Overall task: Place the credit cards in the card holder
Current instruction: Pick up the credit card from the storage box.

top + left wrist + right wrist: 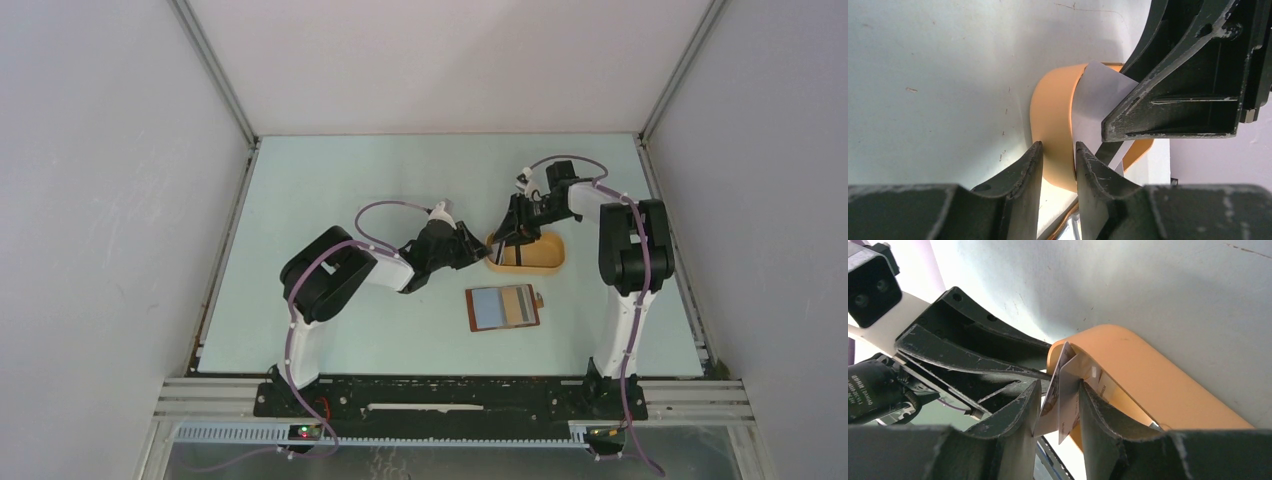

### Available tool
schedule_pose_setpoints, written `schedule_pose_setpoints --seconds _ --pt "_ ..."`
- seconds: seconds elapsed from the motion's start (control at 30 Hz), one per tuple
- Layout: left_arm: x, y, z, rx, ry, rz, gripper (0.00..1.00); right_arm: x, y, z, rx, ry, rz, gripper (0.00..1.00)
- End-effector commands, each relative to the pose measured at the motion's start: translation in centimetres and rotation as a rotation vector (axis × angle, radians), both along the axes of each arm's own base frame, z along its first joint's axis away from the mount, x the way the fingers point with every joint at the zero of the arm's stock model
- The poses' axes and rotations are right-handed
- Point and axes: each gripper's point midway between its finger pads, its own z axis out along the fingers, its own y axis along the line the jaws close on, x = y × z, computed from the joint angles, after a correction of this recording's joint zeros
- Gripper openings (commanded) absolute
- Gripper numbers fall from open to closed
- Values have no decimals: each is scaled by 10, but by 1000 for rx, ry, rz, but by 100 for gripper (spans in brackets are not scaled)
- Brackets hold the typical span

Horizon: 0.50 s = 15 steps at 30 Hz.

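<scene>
From above, the card holder (503, 307) lies open on the table (350, 180), near the orange tray (545, 266). In the left wrist view, the left gripper (1058, 147) clamps the tray's wall. In the right wrist view, the right gripper (1059, 388) has two credit cards (1069, 375) between its part-open fingers, upright at the tray's end.

You see the pale green table (330, 170) carrying the orange tray (541, 267) right of centre, with the open card holder (524, 306) just below it.
</scene>
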Motion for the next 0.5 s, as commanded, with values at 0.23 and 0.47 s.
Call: schedule_pose_setpoints --seconds 0.23,0.47 --pt "0 -16 11 -28 -12 -43 35 2 -9 -10 -129 -36 -8 43" --pt "0 -17 12 -30 -14 -50 36 7 -19 -5 -186 -87 -13 38"
